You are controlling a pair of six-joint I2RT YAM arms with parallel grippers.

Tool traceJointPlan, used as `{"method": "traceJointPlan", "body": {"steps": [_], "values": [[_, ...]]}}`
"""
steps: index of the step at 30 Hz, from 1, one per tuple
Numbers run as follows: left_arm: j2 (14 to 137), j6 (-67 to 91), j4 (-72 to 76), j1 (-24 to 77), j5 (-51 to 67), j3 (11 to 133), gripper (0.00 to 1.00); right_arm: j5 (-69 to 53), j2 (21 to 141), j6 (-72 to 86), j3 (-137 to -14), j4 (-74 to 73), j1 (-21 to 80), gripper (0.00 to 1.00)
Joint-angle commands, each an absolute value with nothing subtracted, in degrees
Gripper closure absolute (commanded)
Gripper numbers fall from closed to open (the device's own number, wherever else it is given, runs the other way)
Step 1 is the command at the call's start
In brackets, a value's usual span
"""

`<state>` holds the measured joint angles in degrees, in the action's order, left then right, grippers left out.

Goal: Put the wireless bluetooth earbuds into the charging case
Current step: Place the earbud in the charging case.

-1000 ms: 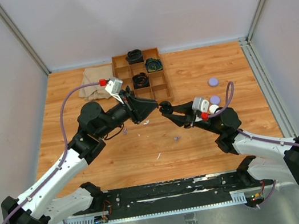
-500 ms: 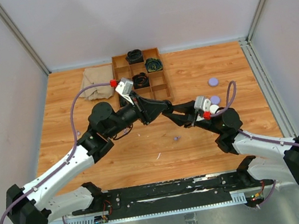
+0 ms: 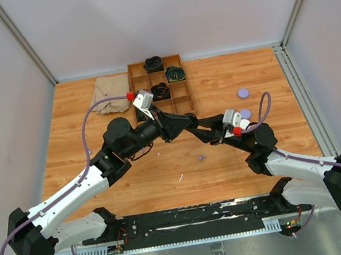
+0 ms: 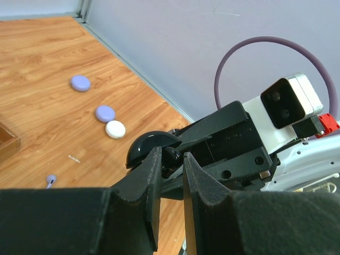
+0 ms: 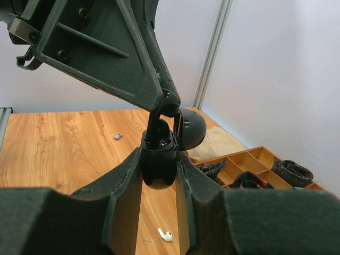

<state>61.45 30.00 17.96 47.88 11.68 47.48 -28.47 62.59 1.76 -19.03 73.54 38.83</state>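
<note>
My right gripper (image 5: 158, 159) is shut on a black charging case (image 5: 158, 167) and holds it upright above the table, lid (image 5: 190, 128) hinged open. My left gripper (image 4: 171, 155) is shut on a black earbud (image 4: 172, 157). In the right wrist view the earbud (image 5: 159, 125) hangs from the left fingers (image 5: 122, 58) with its stem down in the case's mouth. In the top view both grippers meet at the middle, left (image 3: 189, 122) and right (image 3: 199, 124). A lilac earbud (image 3: 201, 157) and a white earbud (image 5: 166, 235) lie loose on the table.
A wooden compartment tray (image 3: 182, 102) with black cables stands at the back, a beige cloth (image 3: 109, 87) to its left. Two lilac pucks (image 4: 80, 83) (image 4: 104, 113) and a white puck (image 4: 115, 129) lie at the right. Walls close in on three sides.
My left gripper has moved right with the black earbud until it meets the open case. The right gripper has held the case nearly still.
</note>
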Motion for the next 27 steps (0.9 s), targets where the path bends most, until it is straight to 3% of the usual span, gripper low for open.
{"method": "traceJointPlan", "body": {"steps": [1, 27], "values": [[61.3, 29.1, 19.8, 48.6, 9.7, 46.5, 0.78, -28.7, 62.5, 2.7, -19.3, 77.7, 39.5, 0.99], [60.6, 31.4, 19.6, 49.0, 7.9, 45.3, 0.65, -28.4, 64.5, 2.3, -19.3, 78.4, 39.5, 0.99]]}}
